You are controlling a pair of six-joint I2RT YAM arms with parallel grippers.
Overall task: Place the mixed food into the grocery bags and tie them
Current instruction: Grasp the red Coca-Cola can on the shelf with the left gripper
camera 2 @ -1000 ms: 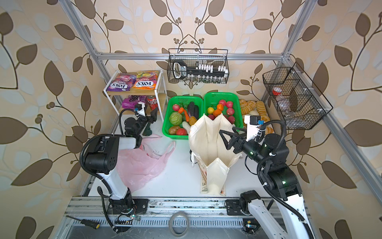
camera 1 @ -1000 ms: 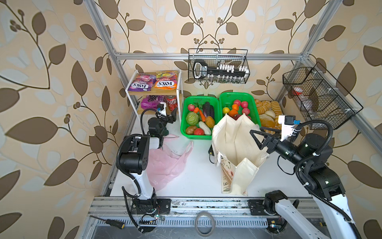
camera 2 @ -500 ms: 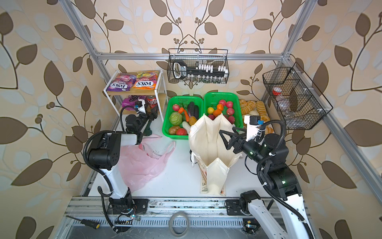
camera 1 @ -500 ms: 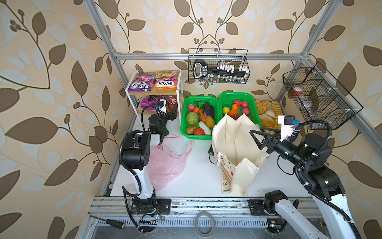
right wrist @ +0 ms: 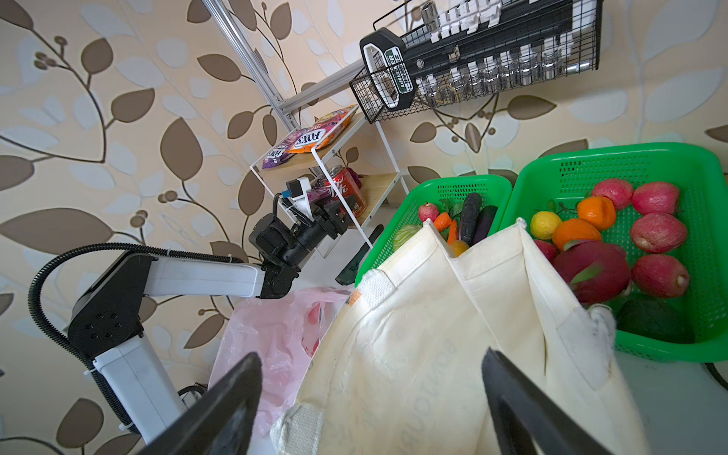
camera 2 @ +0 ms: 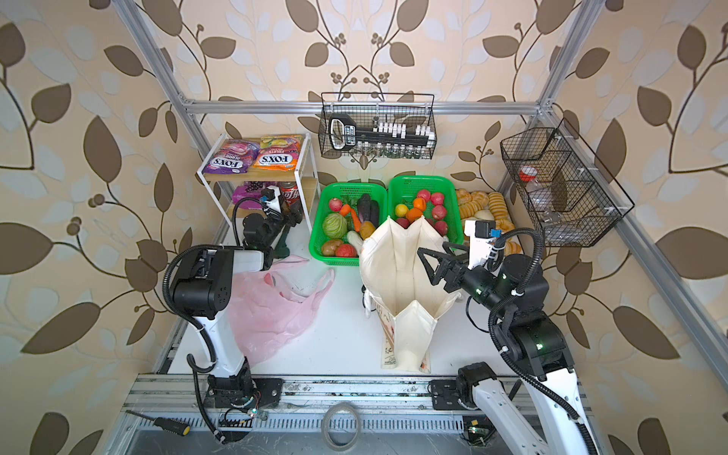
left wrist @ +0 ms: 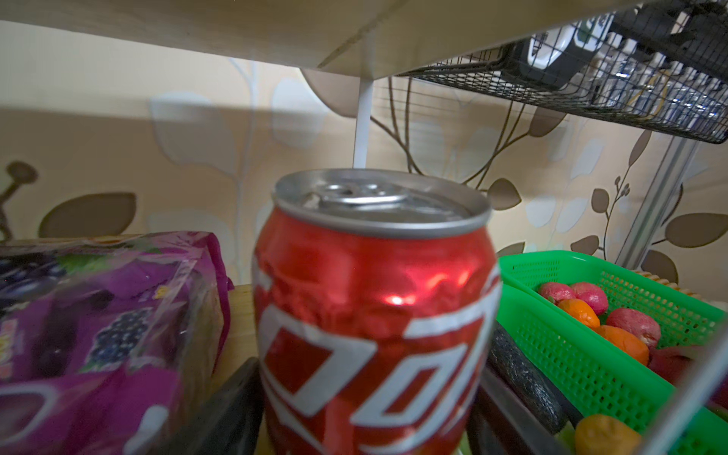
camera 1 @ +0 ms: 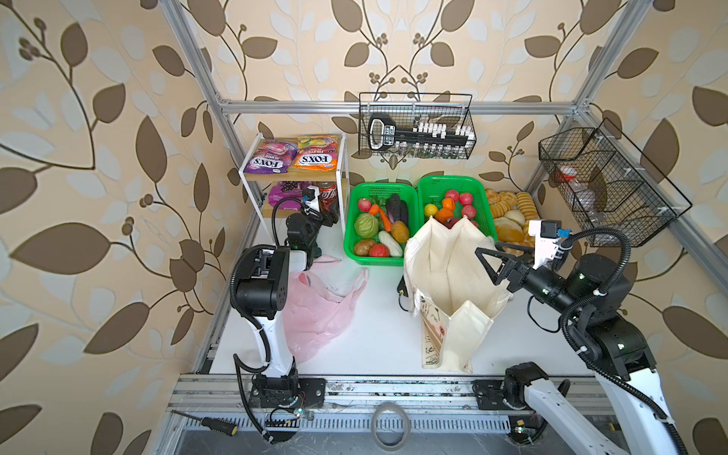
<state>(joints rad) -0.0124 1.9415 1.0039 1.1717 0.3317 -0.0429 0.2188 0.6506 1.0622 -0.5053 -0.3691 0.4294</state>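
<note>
A red soda can stands upright on the lower shelf beside the purple grape packet. My left gripper is open, with one finger on each side of the can's lower half; in a top view the left gripper reaches under the shelf. The orange FOX'S pouch lies on the top shelf. The pink plastic bag lies flat under my left arm. The cream tote stands open, and my right gripper hovers open and empty over its mouth. Dragon fruit, lemon and orange sit in the right-hand green basket.
A second green basket holds vegetables beside the white shelf rack. Bread loaves lie at the back right. Black wire baskets hang on the back wall and right wall. A screwdriver lies on the front rail.
My left gripper has pushed forward into the lower shelf until its fingers stand around the can. The right arm and both bags have not moved.
</note>
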